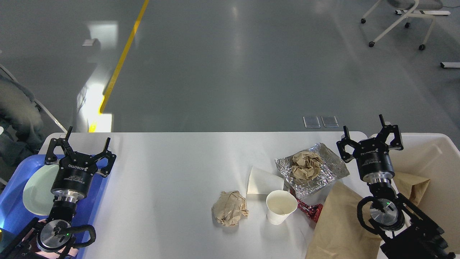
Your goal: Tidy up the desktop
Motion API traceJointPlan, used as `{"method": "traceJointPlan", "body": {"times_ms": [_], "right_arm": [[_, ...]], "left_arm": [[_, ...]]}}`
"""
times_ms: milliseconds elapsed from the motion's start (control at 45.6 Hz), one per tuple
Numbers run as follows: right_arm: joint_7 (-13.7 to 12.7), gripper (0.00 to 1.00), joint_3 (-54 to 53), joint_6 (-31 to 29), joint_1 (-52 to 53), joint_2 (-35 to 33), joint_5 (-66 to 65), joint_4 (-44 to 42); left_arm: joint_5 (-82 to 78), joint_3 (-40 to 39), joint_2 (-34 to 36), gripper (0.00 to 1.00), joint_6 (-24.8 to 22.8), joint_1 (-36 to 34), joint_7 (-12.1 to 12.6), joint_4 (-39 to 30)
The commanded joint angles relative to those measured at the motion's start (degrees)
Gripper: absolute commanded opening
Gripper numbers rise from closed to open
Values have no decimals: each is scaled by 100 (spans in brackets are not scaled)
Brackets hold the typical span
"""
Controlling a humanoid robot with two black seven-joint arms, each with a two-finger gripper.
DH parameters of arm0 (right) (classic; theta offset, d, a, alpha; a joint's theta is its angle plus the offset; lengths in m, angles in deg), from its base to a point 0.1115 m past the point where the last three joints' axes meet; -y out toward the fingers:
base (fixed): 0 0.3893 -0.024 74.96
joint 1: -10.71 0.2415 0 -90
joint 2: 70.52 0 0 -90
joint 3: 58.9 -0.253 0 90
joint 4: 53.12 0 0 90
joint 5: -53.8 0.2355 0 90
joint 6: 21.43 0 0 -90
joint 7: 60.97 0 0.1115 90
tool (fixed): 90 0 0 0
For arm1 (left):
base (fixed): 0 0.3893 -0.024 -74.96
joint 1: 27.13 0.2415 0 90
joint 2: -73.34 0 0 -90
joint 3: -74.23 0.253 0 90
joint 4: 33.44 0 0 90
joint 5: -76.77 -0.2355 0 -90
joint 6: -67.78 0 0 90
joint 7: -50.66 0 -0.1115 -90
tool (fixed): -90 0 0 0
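Note:
The white desktop (172,172) fills the lower half of the head view. On it lie a crumpled brown paper ball (230,208), a white paper cup (281,206), a white napkin (262,181), a sheet of foil (323,174) with crumpled brown paper (306,164) on it, a red wrapper (309,210) and a brown paper bag (337,225). My left gripper (87,138) is open and empty over the blue tray at the left. My right gripper (363,126) is open and empty at the table's right edge, right of the foil.
A blue tray (14,212) with a pale green plate (36,190) sits at the left edge. A cream plastic bin (436,169) with a brown bag (413,185) inside stands at the right. A wheeled chair (399,21) stands on the grey floor beyond.

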Motion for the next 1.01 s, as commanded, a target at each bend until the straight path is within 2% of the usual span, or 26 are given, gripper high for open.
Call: {"method": "traceJointPlan", "body": {"times_ms": [0, 746, 987], "right_arm": [[-11, 100, 14, 7, 18, -2, 43, -64], [-20, 100, 67, 25, -79, -213, 17, -152], [-371, 100, 58, 34, -52, -344, 34, -169]], "left_arm": [[9, 0, -3, 97, 3, 0, 0, 0], [9, 0, 6, 97, 3, 0, -9, 0], [9, 0, -3, 97, 3, 0, 0, 0]]}}
